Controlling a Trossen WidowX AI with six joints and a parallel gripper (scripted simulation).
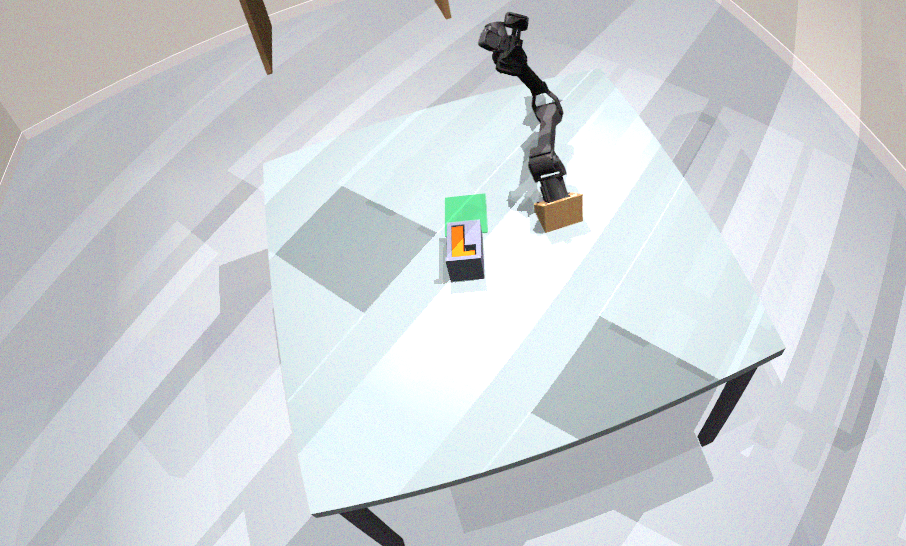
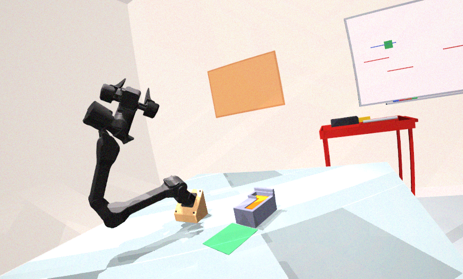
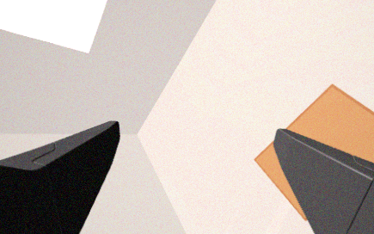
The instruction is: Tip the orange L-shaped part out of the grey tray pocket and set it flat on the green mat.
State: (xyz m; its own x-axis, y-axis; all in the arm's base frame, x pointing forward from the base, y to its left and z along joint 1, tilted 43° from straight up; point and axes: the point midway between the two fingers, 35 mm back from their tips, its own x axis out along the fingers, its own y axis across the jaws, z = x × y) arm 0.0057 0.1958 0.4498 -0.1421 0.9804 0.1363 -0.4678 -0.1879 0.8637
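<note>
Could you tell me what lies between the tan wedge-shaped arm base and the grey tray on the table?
Nothing stands between the tan base and the grey tray: in the exterior view only a bare strip of table separates them.
</note>
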